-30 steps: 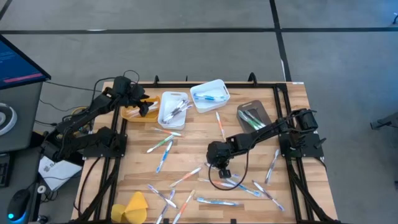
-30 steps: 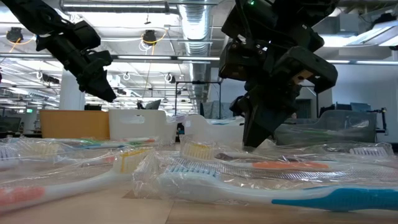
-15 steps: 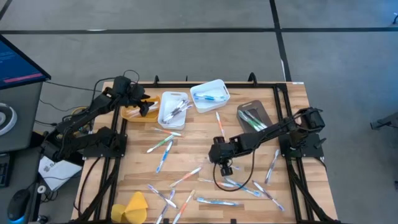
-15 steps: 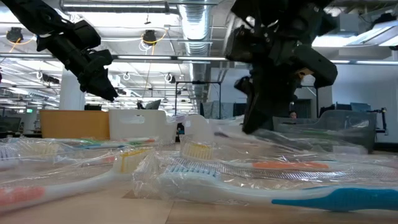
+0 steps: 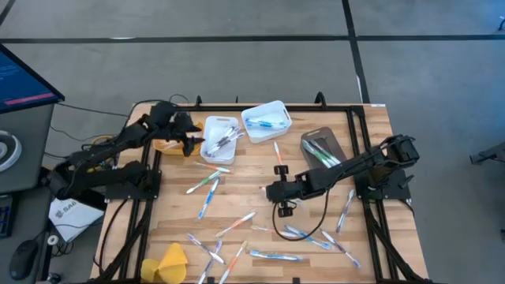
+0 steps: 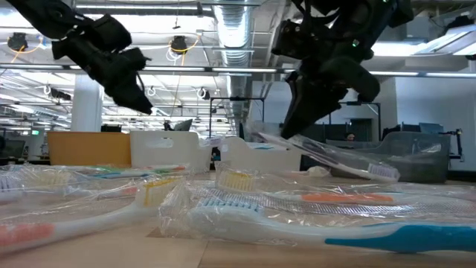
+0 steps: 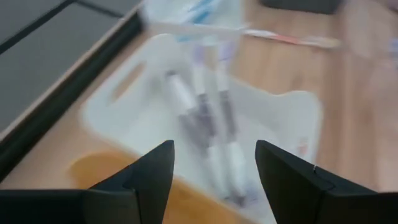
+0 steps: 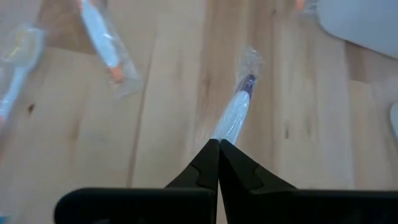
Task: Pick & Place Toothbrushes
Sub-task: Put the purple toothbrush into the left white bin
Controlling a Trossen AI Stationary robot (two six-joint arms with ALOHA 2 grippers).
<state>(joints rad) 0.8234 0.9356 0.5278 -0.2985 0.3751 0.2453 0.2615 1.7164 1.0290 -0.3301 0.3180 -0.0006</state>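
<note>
Several wrapped toothbrushes (image 5: 207,186) lie flat on the wooden table, more near the front edge (image 5: 275,255). My right gripper (image 5: 281,203) hovers over the table's middle, shut on one wrapped toothbrush (image 8: 234,114) with a pale handle and a purple end. My left gripper (image 5: 192,136) hangs open above the white bin (image 7: 273,118), between it and the orange bin (image 5: 166,144). That white bin holds several toothbrushes (image 7: 211,124). My right gripper pinches the wrapped toothbrush by one end of its handle (image 8: 219,135) between the two shut fingertips. The brush runs on beyond the tips, along the line of the fingers. It is lifted clear of the table and slopes down to its bristle head (image 6: 378,172), wrapper included.
A second white bin (image 5: 266,120) with blue brushes and a dark bin (image 5: 319,147) with green ones stand along the far side. A yellow lump (image 5: 167,262) sits at the near left corner. Wrapped brushes (image 6: 312,216) crowd the table's near part. Black frame rails line both sides.
My right gripper has risen from the brushes near the front and moved toward the far edge, carrying one wrapped toothbrush up off the table. My left gripper has shifted a little to the right, from over the orange bin toward the white bin.
</note>
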